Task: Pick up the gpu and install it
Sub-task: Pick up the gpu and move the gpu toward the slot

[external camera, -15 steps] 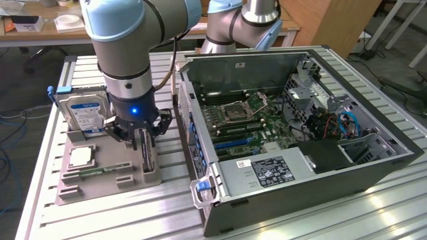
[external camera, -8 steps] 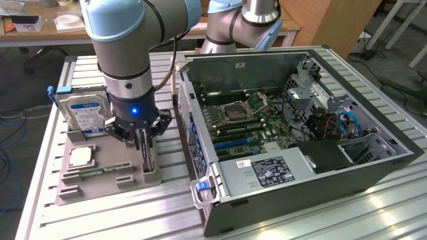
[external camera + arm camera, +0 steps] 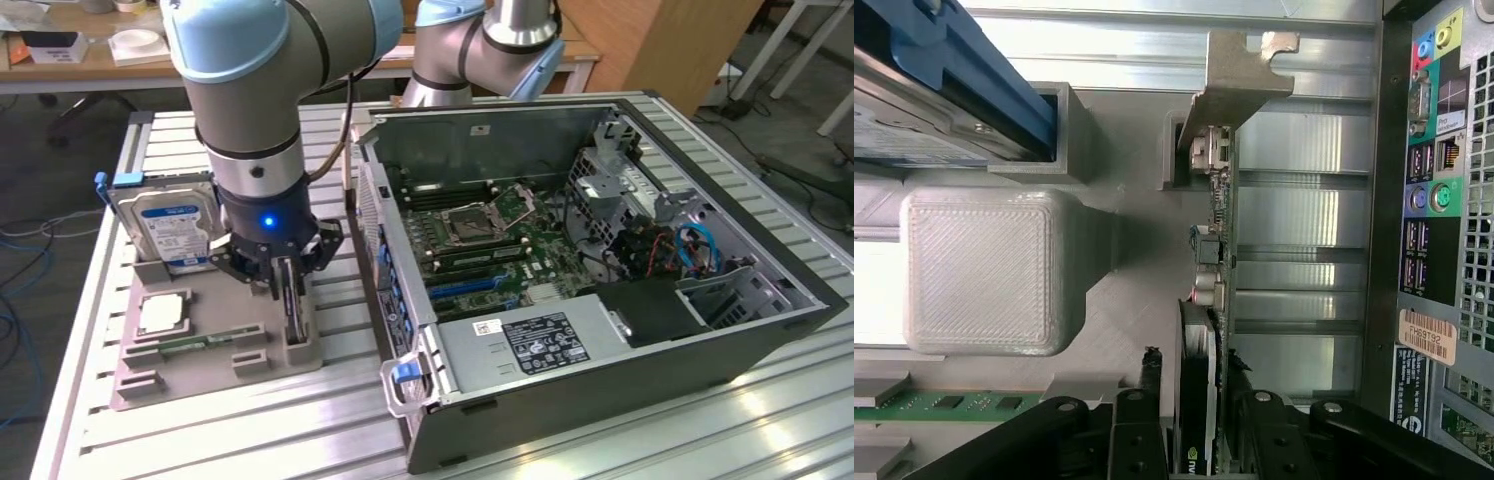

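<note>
The gpu [image 3: 292, 312] stands on edge in a slot at the right end of the grey holder [image 3: 200, 370]. Seen edge-on in the wrist view, the gpu [image 3: 1206, 290] is a narrow dark slab with a metal bracket [image 3: 1239, 80] at its far end. My gripper [image 3: 286, 285] is lowered straight over it. The gripper [image 3: 1196, 365] straddles the card, one of its black fingers [image 3: 1150, 375] on each side, and is part shut. The card sits in its slot.
The open computer case [image 3: 601, 250] lies at the exterior view's right of the holder, motherboard [image 3: 487, 250] exposed, its rear ports [image 3: 1434, 200] close by the card. A silver hard drive [image 3: 171, 225], a chip [image 3: 160, 312] and a green memory stick [image 3: 200, 343] share the holder.
</note>
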Motion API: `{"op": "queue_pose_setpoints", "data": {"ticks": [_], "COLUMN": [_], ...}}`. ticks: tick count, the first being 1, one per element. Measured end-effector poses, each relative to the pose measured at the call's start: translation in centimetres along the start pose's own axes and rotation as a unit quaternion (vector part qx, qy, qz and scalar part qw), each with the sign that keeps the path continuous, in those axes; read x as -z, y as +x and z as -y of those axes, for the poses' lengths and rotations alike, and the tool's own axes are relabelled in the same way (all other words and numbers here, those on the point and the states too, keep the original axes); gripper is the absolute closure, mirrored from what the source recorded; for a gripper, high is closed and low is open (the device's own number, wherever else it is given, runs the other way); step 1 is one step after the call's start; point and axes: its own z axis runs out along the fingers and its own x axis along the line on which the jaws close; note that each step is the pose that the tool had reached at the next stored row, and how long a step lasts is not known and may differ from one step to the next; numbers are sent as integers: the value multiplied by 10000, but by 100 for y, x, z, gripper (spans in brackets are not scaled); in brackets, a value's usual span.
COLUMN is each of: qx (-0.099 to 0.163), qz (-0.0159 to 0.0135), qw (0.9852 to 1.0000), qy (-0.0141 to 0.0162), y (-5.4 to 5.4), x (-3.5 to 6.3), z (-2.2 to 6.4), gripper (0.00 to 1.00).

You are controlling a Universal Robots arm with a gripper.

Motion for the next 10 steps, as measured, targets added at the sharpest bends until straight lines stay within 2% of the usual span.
{"op": "queue_pose_setpoints", "data": {"ticks": [3, 10], "qx": [0, 0], "qz": [0, 0], "qw": [10000, 10000], "qy": [0, 0], "y": [0, 0], "x": [0, 0], "z": [0, 0], "gripper": [73, 73]}}
